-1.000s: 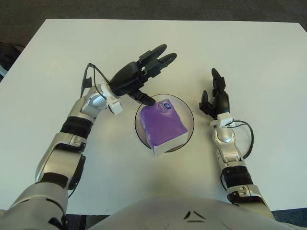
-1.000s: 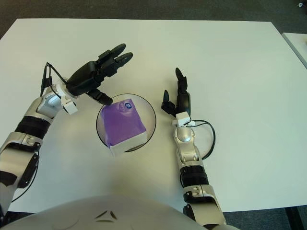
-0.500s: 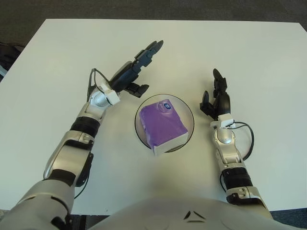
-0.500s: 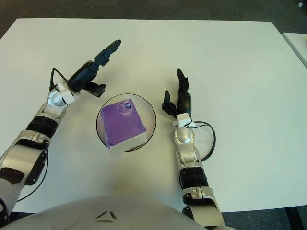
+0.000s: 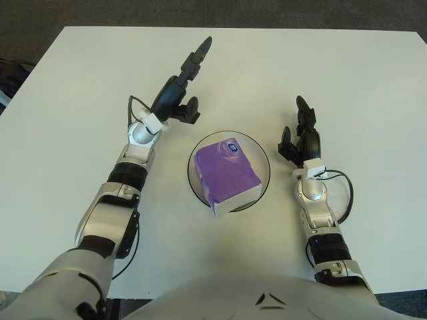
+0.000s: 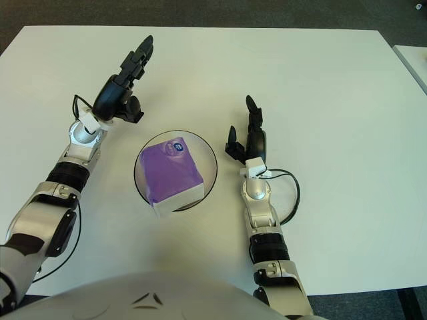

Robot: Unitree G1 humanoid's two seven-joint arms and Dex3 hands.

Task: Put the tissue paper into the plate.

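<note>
Left hand shows at upper left of the plate, fingers extended and released, since the tissue paper already lies inside the plate; right hand shows beside the plate's right rim, relaxed, holding nothing

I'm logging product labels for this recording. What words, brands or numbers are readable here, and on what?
None can be read.
Purple tissue pack in the plate: a small round blue-and-white mark near its far end, too small to make out.
Left hand, right hand, table: no lettering visible.
</note>
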